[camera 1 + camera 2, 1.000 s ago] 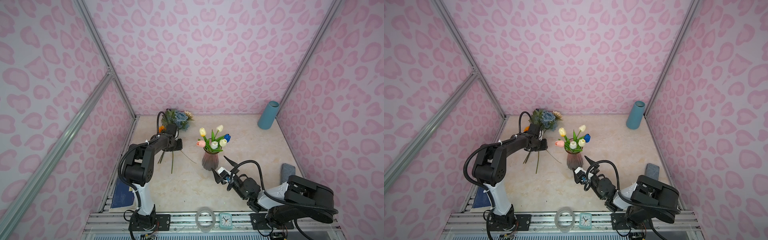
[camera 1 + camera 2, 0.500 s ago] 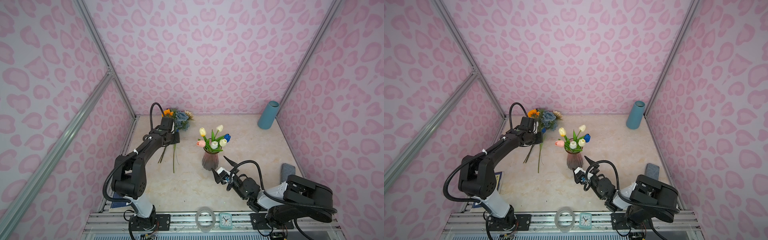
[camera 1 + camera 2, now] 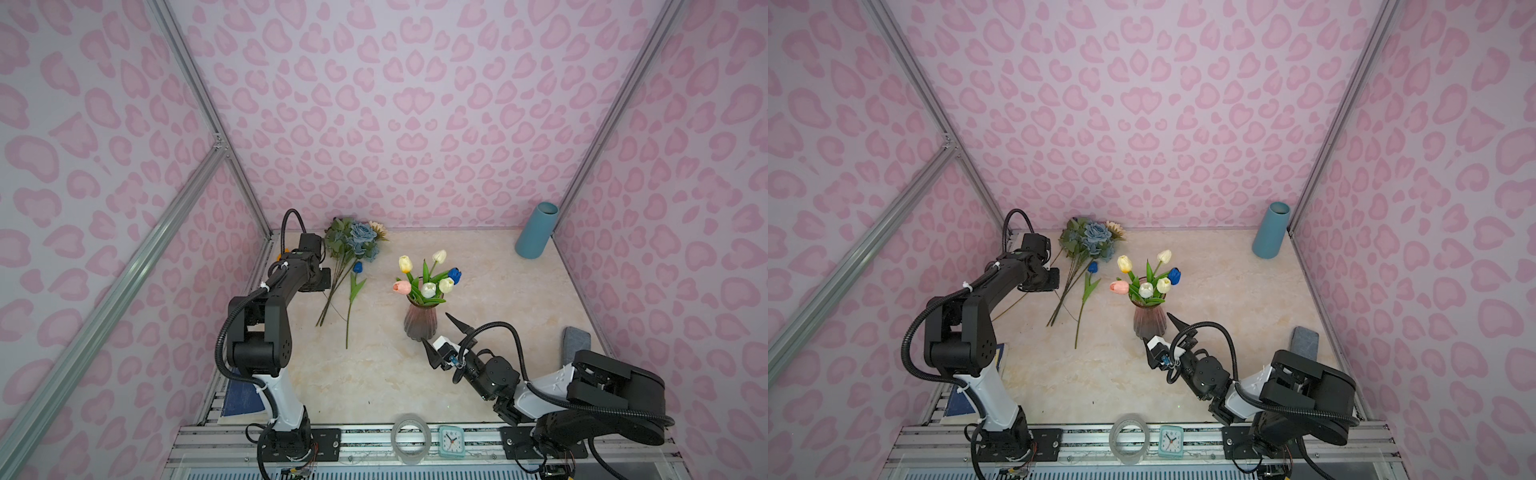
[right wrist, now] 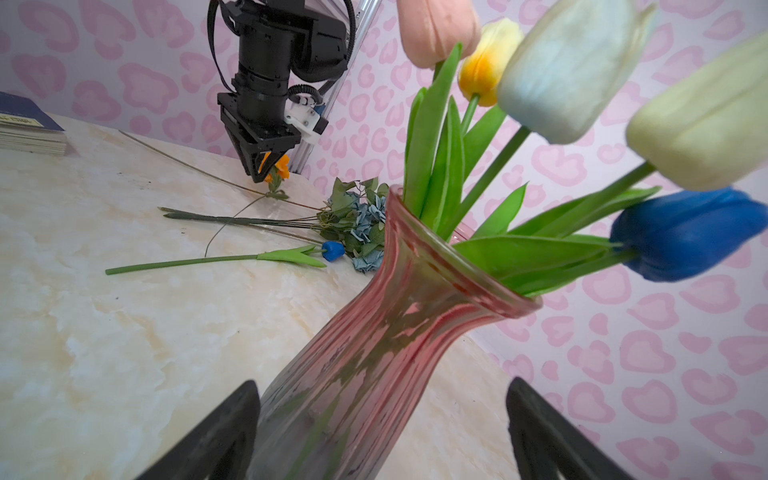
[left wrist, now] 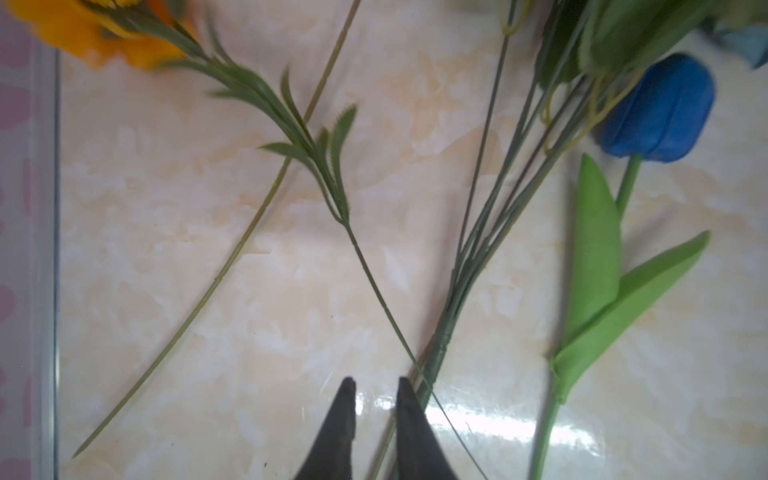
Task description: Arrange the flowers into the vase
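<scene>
Both arms are in view. The pink glass vase [image 3: 419, 325] stands upright near the middle of the table [image 3: 519, 316]. It holds six tulips [image 3: 424, 277]: one pink, one yellow-cream, two white, one cream, one blue.

I read the right gripper [image 3: 435, 328] as low and just in front of the vase, jaws spread wide. From its wrist camera the vase's lower body sits between the two fingers [image 4: 216, 436]. I cannot tell whether either finger touches the glass, and I see no grip.

I read the left gripper [image 5: 376, 388] as at the far left of the table, pointing down over the loose stems. Its jaws are narrow, with a slim gap between the tips and nothing caught in it that I can see. A thin stem runs right beside one finger; contact is unclear.

Lying on the table, left of the vase and well apart from it:
- dusty-blue rose bunch [image 3: 358, 244] with a beige daisy [image 3: 377, 228], heads toward the back wall, stems gathered into one wrapped stalk toward the front
- loose blue tulip [image 3: 357, 267], just beside the bunch on the vase side, stem pointing to the front
- orange bloom [image 5: 95, 33], by the left wall, near the left gripper
- bare olive stem [image 5: 232, 257], crossing the orange bloom's stem

A teal cylinder [image 3: 536, 230] stands in the back right corner.
</scene>
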Robot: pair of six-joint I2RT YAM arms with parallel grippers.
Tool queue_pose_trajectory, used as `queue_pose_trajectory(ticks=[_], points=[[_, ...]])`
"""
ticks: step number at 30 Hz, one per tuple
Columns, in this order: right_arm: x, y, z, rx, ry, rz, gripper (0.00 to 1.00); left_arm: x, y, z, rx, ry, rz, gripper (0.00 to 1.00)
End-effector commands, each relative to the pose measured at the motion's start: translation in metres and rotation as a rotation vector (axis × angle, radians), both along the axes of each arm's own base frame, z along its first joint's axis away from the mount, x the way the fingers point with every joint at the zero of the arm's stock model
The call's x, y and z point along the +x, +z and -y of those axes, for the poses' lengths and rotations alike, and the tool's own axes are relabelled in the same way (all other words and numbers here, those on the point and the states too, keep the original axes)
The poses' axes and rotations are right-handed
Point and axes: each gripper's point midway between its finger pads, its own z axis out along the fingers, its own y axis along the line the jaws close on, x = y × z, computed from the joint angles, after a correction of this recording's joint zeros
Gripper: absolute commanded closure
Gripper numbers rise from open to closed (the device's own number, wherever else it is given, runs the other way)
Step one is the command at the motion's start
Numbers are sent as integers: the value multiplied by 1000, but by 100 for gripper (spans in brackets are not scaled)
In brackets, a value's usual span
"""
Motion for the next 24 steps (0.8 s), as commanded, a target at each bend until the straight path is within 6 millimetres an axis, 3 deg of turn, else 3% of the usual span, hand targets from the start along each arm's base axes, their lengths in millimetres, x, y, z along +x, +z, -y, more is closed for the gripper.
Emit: queue_pose_trajectory(ticks=[1, 3, 6, 8, 10, 13, 18, 24], points=[[1, 8, 2, 22, -17, 22, 8, -3, 0, -13, 87, -10, -23, 67], [1, 7, 1, 21, -15, 20, 8, -7, 7, -12, 92, -12, -17, 60], [2, 6, -1, 21, -12, 19, 8, -15, 30, 6, 86, -43, 28, 59], [2, 4, -2, 18, -9, 17, 8, -20, 51, 32, 43, -95, 83, 57], [2, 4, -2, 19, -10, 19, 8, -31, 51, 66, -56, -171, 101, 50], [2, 5, -3, 23, -9, 23, 8, -44, 33, 94, -142, -240, 38, 43], [2, 4, -2, 17, -11, 23, 8, -59, -16, 103, -122, -252, -152, 42], [2, 4, -3, 15, -10, 23, 7, -62, -41, 116, -74, -251, -225, 41]])
